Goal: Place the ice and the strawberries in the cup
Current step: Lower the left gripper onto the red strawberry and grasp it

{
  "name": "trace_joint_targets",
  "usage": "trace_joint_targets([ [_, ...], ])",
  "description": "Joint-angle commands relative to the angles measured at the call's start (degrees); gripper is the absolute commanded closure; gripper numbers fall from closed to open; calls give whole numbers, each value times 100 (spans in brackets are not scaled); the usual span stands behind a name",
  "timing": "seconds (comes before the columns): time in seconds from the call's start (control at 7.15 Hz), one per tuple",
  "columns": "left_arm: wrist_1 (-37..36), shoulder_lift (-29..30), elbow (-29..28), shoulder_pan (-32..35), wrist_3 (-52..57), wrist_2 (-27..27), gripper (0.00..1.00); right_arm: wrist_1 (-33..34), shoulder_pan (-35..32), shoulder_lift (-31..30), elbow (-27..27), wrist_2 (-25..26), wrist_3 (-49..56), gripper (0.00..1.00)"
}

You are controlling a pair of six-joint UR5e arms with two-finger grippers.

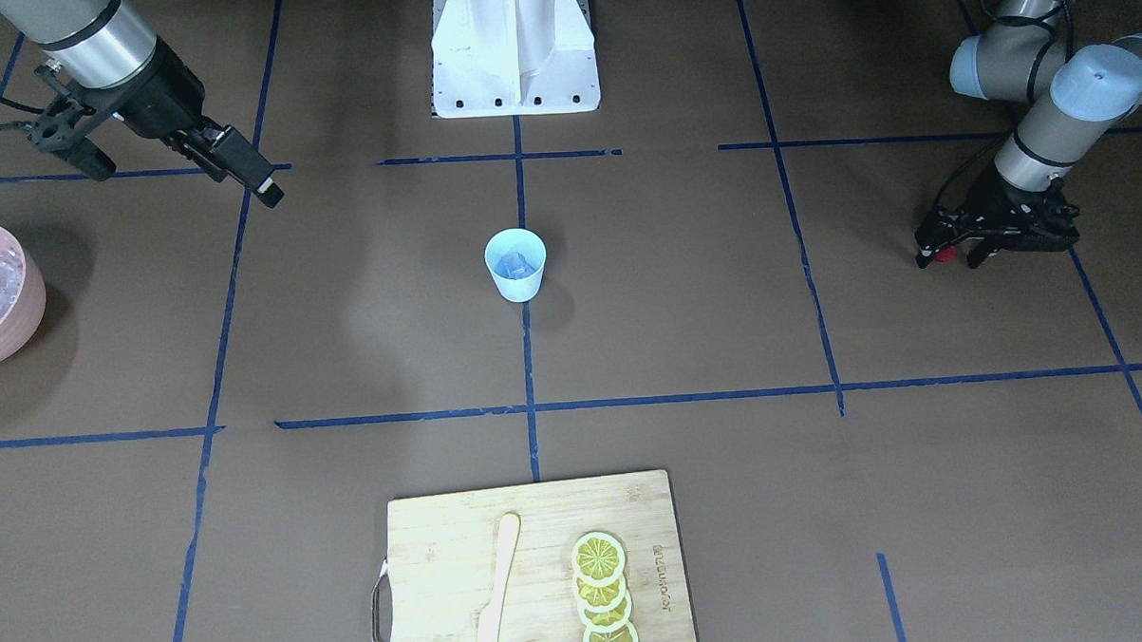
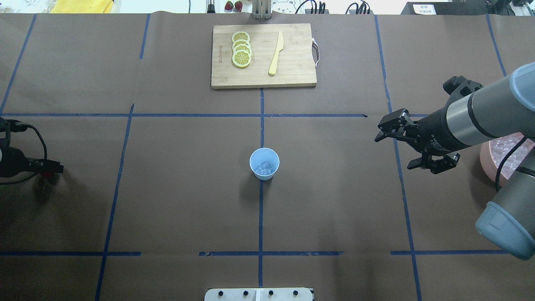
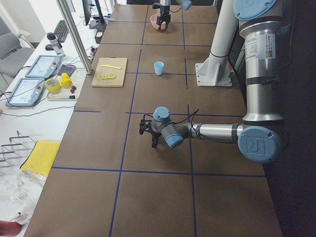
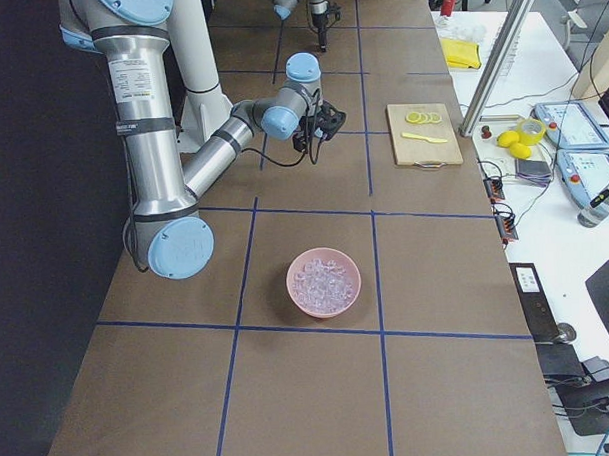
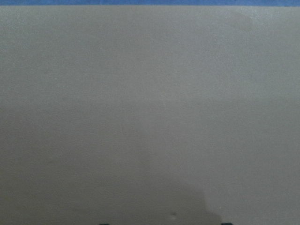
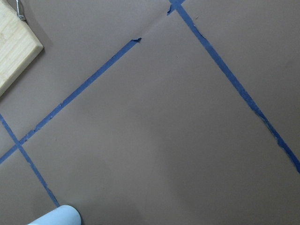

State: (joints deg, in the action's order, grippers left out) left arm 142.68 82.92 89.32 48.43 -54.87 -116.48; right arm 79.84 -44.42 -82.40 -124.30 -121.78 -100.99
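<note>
The light blue cup (image 1: 515, 264) (image 2: 264, 164) stands at the table's centre with ice (image 2: 264, 167) cubes inside. More ice fills the pink bowl (image 1: 20, 316) (image 4: 324, 281) on the robot's right side. My left gripper (image 1: 952, 258) (image 2: 53, 169) is down at the table, far to the cup's left. Its jaws stand apart on either side of a small red strawberry (image 1: 948, 252). My right gripper (image 1: 186, 182) (image 2: 395, 151) hangs open and empty above the table, between the cup and the pink bowl. The left wrist view shows only bare table paper.
A wooden cutting board (image 1: 427, 554) (image 2: 292, 75) with lemon slices (image 2: 241, 49) and a wooden knife (image 2: 276, 53) lies at the far side from the robot. The white robot base (image 1: 514, 57) is behind the cup. Blue tape lines cross the brown table.
</note>
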Motion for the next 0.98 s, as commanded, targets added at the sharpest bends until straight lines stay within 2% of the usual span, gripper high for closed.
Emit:
trace_joint_targets([
  [0.0, 14, -30, 24, -9, 3, -15, 36, -4, 12, -4, 20, 23, 0, 0],
  [0.42, 14, -258, 244, -9, 3, -208, 37, -4, 12, 4, 63, 32, 0, 0],
  [0.56, 22, -258, 244, -9, 3, -208, 52, -4, 12, 5, 72, 32, 0, 0],
  [0.7, 57, -258, 253, -9, 12, -208, 74, -4, 12, 5, 72, 32, 0, 0],
  [0.84, 232, -276, 244, -9, 12, -208, 88, -4, 12, 5, 64, 32, 0, 0],
])
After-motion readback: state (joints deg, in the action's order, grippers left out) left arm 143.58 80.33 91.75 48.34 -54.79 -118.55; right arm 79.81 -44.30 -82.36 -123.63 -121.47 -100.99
